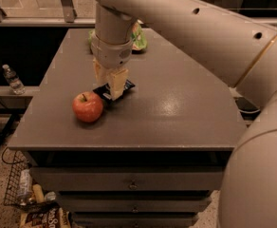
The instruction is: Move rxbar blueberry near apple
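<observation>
The red apple (87,107) with yellowish patches sits on the grey table (176,113), front left. The rxbar blueberry (128,85), a flat dark navy bar, is just right of and behind the apple, at or just above the tabletop, a small gap from the apple. My gripper (111,88) comes straight down from above with its cream fingers (118,82) opening at the middle of the bar. The fingers hide the bar's centre.
A green crinkly snack bag (139,38) lies at the table's back edge, partly hidden behind my arm. The arm (200,27) sweeps over the right side. A water bottle (13,80) stands on a shelf to the left. Drawers and a wire basket (24,194) are below.
</observation>
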{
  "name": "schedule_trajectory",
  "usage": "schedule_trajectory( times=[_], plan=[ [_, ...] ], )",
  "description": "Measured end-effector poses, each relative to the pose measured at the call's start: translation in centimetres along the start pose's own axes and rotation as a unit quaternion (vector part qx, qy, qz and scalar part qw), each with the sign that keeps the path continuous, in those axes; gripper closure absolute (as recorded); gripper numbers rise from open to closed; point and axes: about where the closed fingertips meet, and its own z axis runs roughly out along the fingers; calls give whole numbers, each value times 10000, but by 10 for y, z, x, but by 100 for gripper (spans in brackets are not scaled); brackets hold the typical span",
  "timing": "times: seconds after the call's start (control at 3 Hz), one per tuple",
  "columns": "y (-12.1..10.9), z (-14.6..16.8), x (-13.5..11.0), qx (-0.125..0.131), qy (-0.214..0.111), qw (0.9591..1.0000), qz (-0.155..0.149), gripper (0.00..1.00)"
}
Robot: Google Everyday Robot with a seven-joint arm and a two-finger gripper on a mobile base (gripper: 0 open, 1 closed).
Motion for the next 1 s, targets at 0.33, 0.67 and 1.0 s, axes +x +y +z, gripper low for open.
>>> schedule_trajectory(
  times=[0.33,0.67,1.0],
  plan=[
    [-2,1,0,24,-2,10000,-3,61],
    [-3,3,0,44,-4,10000,-6,38],
    [-4,4,-1,62,-7,10000,-9,15]
  ],
)
